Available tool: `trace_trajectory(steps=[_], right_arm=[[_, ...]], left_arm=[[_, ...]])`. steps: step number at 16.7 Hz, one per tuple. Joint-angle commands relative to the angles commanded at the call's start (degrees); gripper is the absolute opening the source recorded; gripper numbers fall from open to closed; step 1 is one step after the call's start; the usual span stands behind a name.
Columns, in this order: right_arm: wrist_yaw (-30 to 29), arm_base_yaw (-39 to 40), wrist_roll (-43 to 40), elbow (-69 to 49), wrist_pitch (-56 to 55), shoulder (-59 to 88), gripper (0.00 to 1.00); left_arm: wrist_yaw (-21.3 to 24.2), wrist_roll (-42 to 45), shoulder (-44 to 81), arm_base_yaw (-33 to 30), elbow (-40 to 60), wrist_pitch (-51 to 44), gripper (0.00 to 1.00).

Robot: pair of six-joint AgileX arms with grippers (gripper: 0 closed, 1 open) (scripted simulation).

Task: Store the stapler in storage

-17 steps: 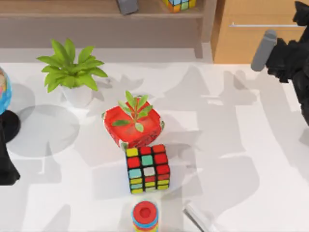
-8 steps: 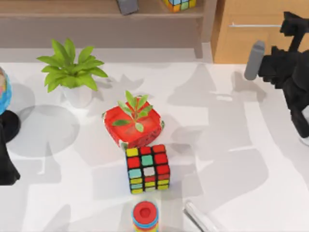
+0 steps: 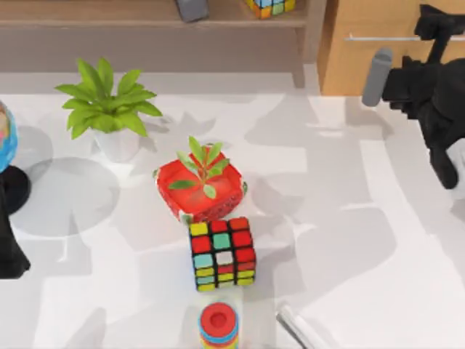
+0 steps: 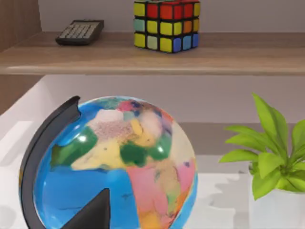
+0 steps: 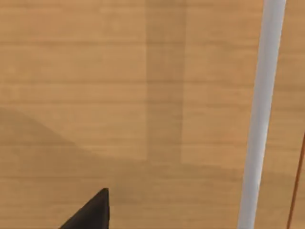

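At the table's back right, right tool [image 3: 396, 78] empty, before closed storage [image 3: 363, 58].

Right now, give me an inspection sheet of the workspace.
Surface: white table, shadow-patched.
Job's things: stapler lying on the table, at the front; closed drawer's handle untouched.
Clutter: red-pot plant, cube, ring stack, white-pot plant, globe.
Grippers: right gripper open and empty; left arm parked at table's left.
Cables: nothing seen.
Surroundings: shelf with calculator, second cube.
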State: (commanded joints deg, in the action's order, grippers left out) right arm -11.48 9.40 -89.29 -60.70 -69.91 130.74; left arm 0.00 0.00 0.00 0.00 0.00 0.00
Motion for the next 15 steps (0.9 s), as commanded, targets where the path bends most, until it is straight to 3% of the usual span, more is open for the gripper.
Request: trace_trajectory(steps=[4,15], right_arm=[[0.01,-0.01,0.00,-0.10,0.05,0.04,1.00],[0.01,-0.01,0.00,-0.10,0.05,0.04,0.17]], left_arm=[[0.00,0.00,0.00,0.00,0.00,0.00,1.00],[0.00,0.00,0.00,0.00,0.00,0.00,1.00]])
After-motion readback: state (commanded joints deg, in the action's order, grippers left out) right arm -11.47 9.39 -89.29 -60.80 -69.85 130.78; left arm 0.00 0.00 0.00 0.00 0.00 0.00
